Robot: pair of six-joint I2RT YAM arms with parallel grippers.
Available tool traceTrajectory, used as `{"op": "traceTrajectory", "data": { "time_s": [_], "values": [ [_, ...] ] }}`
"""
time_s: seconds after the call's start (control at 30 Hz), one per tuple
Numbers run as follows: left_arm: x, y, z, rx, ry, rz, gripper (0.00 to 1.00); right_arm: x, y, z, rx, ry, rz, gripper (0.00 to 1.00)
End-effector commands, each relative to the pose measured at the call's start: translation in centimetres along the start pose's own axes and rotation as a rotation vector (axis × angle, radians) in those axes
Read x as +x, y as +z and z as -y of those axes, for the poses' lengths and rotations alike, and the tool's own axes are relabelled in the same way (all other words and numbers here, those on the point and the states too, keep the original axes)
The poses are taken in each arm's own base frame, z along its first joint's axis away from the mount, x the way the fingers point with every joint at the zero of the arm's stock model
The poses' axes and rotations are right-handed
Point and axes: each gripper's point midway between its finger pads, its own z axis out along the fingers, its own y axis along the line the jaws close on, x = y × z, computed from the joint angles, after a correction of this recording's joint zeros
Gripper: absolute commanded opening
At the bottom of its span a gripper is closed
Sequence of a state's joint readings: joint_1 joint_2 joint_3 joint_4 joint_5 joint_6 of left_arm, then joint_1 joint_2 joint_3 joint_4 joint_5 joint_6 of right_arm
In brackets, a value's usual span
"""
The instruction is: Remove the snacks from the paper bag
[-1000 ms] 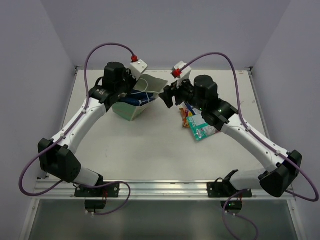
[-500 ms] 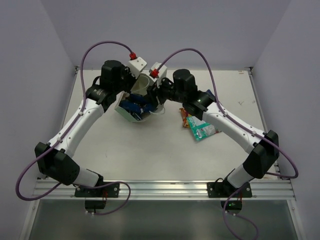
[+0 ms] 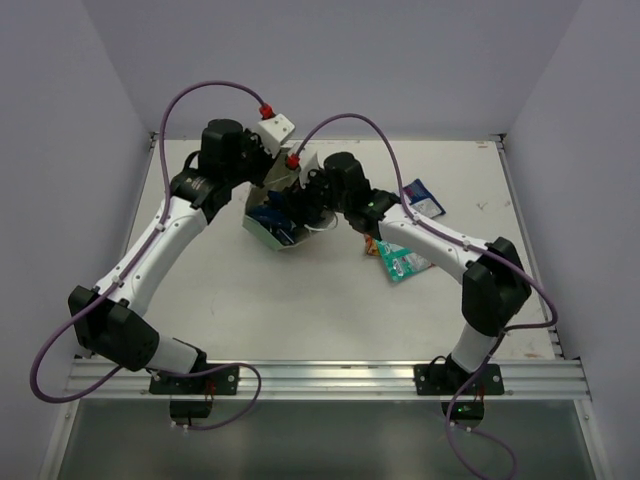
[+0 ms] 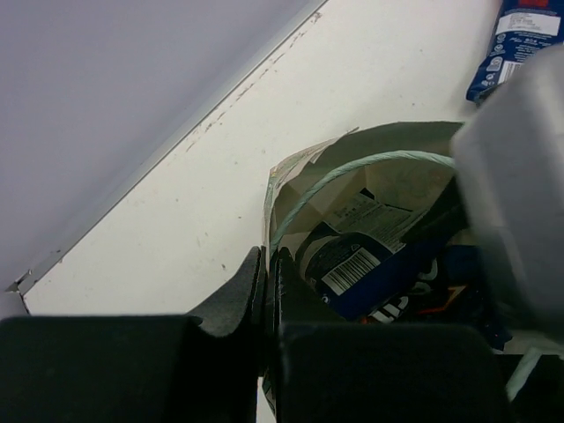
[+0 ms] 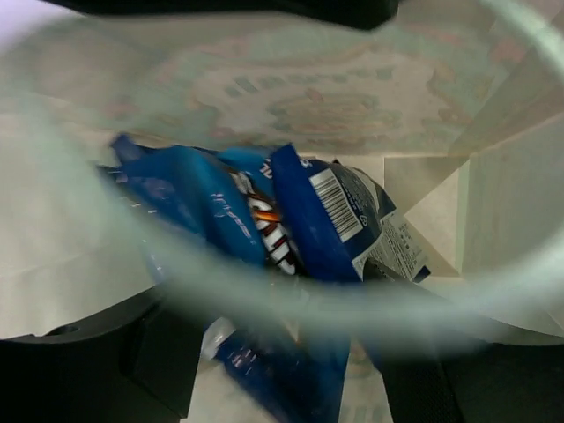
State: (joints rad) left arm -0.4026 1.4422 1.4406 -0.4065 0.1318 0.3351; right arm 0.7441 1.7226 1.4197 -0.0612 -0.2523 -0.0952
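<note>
A: State of the left gripper (image 4: 269,266)?
B: Pinched together on the rim of the paper bag (image 3: 262,228). The wrist view shows the bag wall sandwiched between both fingers.
A: Bag pose?
B: It's on the counter (image 3: 300,300), toward the back and left of centre, between the two wrists. It's tilted, with the mouth turned toward the right arm. Mint green outside, cream inside. Can't tell how much of the base touches the counter.
A: Right gripper?
B: The right gripper (image 3: 298,207) is at the bag mouth, pointing in. Its fingers stand apart, showing as dark shapes at the bottom corners of its own wrist view. A near blue packet (image 5: 282,374) lies between them. Can't tell if either finger touches it.
A: What's inside?
B: A heap of blue packets (image 5: 300,211), overlapping, deep in the bag. One has its barcode facing the camera, and a bit of orange-red print shows between two of them. Exact count is unclear. The bag's handle loop (image 5: 264,295) runs across the lens as a pale blur.
A: Anything out on the counter?
B: Three snacks. The teal packet (image 3: 405,262) and orange-red packet (image 3: 372,246) lie just beside each other, right of the bag and partly under the right forearm. The lone blue packet (image 3: 422,197) is further back and to the right, apart from that pair.
</note>
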Motion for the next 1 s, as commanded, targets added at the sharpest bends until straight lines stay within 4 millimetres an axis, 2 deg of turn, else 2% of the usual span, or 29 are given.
{"op": "traceTrajectory", "data": {
  "time_s": [0.0, 0.27, 0.33, 0.37, 0.4, 0.47, 0.5, 0.53, 0.57, 0.6, 0.63, 0.7, 0.73, 0.8, 0.83, 0.93, 0.97],
  "values": [
    [-5.9, -3.0, -0.5, -0.007, 0.007, 0.18, 0.0, -1.0, 1.2, 1.4, 0.064, -0.029, 0.064, 0.72],
    [-6.8, -3.5, 0.4, 0.047, -0.003, 0.215, 0.0, 0.7, 3.4, 2.3, 0.092, -0.009, 0.038, 0.73],
    [-6.8, -3.6, 0.5, 0.053, -0.005, 0.214, 0.0, 1.4, 4.0, 2.7, 0.108, -0.004, 0.028, 0.7],
    [-6.8, -3.7, 0.5, 0.053, -0.003, 0.214, 0.0, 1.5, 4.2, 2.8, 0.11, -0.003, 0.025, 0.67],
    [-6.6, -3.7, 0.5, 0.049, -0.004, 0.21, 0.0, 1.6, 4.2, 2.7, 0.105, 0.003, 0.024, 0.56],
    [-6.3, -3.6, 0.2, 0.031, -0.003, 0.196, 0.0, 1.0, 3.8, 2.3, 0.094, 0.006, 0.037, 0.41],
    [-5.9, -3.4, 0.1, 0.024, -0.004, 0.185, 0.0, -0.3, 3.0, 2.1, 0.089, 0.005, 0.071, 0.25],
    [-5.6, -3.3, -0.2, 0.005, -0.006, 0.175, 0.0, -0.9, 2.5, 1.7, 0.075, 0.003, 0.086, 0.11],
    [-5.4, -3.1, -0.3, -0.005, -0.009, 0.166, 0.0, -1.7, 2.0, 1.4, 0.073, -0.007, 0.103, 0.0],
    [-5.0, -2.9, -0.8, -0.033, -0.014, 0.151, 0.0, -2.4, 1.4, 1.3, 0.072, -0.013, 0.118, 0.0],
    [-5.0, -2.9, -1.1, -0.051, -0.03, 0.148, 0.0, -4.0, 0.3, 0.8, 0.059, -0.024, 0.149, 0.0],
    [-4.6, -2.5, -1.5, -0.072, -0.047, 0.134, 0.0, -5.5, -1.1, 0.5, 0.054, -0.038, 0.169, 0.0],
    [-4.7, -2.5, -1.9, -0.093, -0.059, 0.13, 0.0, -7.3, -2.8, 0.1, 0.05, -0.052, 0.209, 0.0],
    [-4.5, -2.2, -2.3, -0.116, -0.069, 0.119, 0.0, -8.8, -4.5, -0.3, 0.046, -0.079, 0.242, 0.0],
    [-4.7, -2.2, -2.4, -0.12, -0.069, 0.123, 0.0, -10.2, -6.2, -0.5, 0.051, -0.095, 0.279, 0.0],
    [-4.7, -1.8, -2.6, -0.127, -0.077, 0.116, 0.0, -12.1, -8.8, -0.8, 0.066, -0.141, 0.321, 0.0],
    [-4.7, -1.7, -2.7, -0.13, -0.082, 0.115, 0.0, -13.4, -10.5, -1.0, 0.075, -0.158, 0.356, 0.0]
  ]
}}
